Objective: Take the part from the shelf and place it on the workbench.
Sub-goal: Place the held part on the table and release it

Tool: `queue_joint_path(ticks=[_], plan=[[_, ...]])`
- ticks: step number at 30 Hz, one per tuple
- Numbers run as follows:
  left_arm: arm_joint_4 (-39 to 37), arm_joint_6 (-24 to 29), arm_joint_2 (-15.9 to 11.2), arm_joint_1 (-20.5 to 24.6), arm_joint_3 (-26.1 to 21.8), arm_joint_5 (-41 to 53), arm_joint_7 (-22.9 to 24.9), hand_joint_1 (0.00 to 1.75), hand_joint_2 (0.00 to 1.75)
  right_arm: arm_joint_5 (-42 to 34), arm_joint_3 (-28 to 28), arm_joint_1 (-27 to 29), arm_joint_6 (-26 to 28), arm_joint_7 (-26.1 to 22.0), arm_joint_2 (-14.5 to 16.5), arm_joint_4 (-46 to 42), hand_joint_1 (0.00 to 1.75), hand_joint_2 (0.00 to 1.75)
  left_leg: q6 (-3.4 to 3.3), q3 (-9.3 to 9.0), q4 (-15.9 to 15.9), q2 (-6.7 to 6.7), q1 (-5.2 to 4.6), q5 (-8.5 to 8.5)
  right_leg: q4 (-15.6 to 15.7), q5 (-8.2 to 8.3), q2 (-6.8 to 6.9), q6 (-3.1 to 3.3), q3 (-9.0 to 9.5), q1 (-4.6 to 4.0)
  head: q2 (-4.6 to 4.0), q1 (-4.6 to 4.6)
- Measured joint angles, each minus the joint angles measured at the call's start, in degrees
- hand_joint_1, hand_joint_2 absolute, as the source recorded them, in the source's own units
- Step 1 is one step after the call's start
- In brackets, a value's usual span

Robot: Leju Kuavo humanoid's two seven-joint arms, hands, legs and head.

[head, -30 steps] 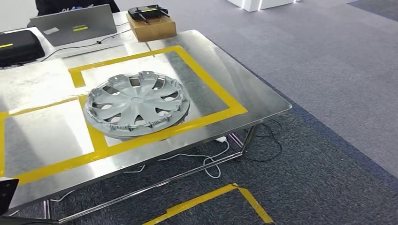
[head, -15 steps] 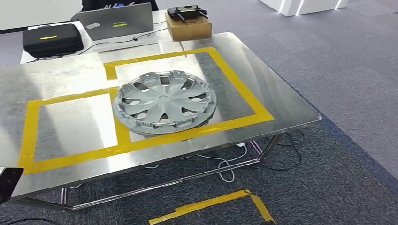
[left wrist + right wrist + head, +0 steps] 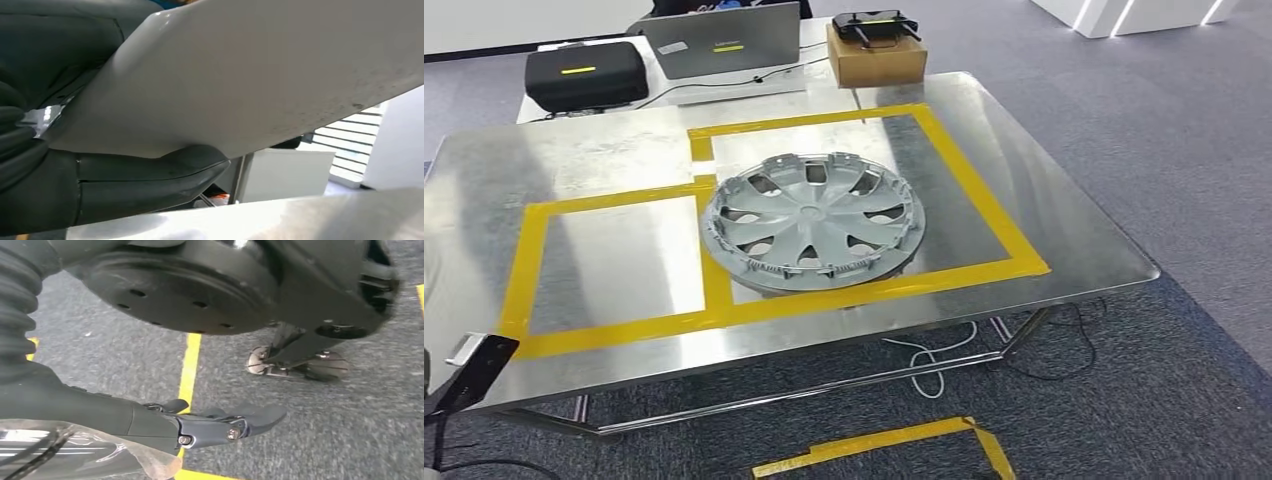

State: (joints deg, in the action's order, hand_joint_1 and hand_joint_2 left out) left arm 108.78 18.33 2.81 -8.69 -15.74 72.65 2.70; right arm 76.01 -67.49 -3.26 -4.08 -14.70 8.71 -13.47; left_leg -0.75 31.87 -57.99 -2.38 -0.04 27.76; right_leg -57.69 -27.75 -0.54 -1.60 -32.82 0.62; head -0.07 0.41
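Observation:
A silver wheel cover (image 3: 812,222) lies flat on the steel workbench (image 3: 614,160), inside the right-hand yellow tape frame. In the left wrist view my left hand (image 3: 125,185) holds a pale, smooth flat part (image 3: 260,80): the thick thumb presses against its underside and the dark fingers (image 3: 15,130) close on its other side. The part hides much of that hand. My right hand (image 3: 200,422) hangs over grey carpet with its fingers stretched out and nothing in them.
At the bench's far edge stand a black case (image 3: 586,72), a laptop (image 3: 724,38) and a cardboard box (image 3: 876,58) with a black device on it. Cables (image 3: 944,350) trail under the bench. Yellow tape (image 3: 884,445) marks the carpet. A dark flat object (image 3: 474,368) juts in at lower left.
The whole head picture has slid to the right, so the camera has turned left. The wheel cover stays in the same spot on the bench.

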Motion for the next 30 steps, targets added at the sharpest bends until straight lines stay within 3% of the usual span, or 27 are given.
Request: queue_joint_path(ticks=[3,5,14,20,30], plan=[[-3.4,-2.1,-2.0,2.7,1.1,1.1,0.7,1.75,1.75,0.0,0.0,-0.2,-0.1,-0.3,0.1,0.0,0.0,1.75,-0.51,-0.18,0.3,0.12,0.04,-0.11,0.0,0.14,-0.18,0.05,-0.03,-0.07,0.0,-0.03],[-6.2,-3.7,-3.5,5.0,1.8,2.5,1.3,1.75,1.75,0.2,0.0,-0.3,-0.2,-0.5,0.0,0.0,0.0,1.75,-0.45,-0.43,0.6,0.19,0.05,-0.15,0.0,0.06,-0.23,0.18,0.06,-0.12,0.0,-0.02],[-25.9,-8.7,-8.8,19.2,6.4,9.3,3.5,1.75,1.75,2.5,1.4,-1.2,-0.9,-0.4,-0.2,0.1,0.0,1.75,0.74,-0.55,1.1,0.2,0.09,-0.55,0.0,0.15,-0.22,0.61,0.02,-0.18,0.0,-0.01],[-38.5,-10.2,-10.4,26.9,9.7,13.4,5.2,1.75,1.75,3.2,2.4,-1.5,-1.0,0.2,-0.5,0.2,0.0,1.75,0.81,-0.51,1.1,0.23,0.03,-0.58,0.1,0.28,-0.24,0.63,0.11,-0.08,0.0,0.02],[-50.7,-9.7,-10.6,34.4,13.8,16.7,5.1,1.75,1.75,4.2,3.7,-1.7,-1.2,1.1,-0.7,0.2,0.0,1.75,0.79,-0.39,1.0,0.22,-0.07,-0.58,0.3,0.35,-0.2,0.53,0.1,-0.01,0.0,0.0]])
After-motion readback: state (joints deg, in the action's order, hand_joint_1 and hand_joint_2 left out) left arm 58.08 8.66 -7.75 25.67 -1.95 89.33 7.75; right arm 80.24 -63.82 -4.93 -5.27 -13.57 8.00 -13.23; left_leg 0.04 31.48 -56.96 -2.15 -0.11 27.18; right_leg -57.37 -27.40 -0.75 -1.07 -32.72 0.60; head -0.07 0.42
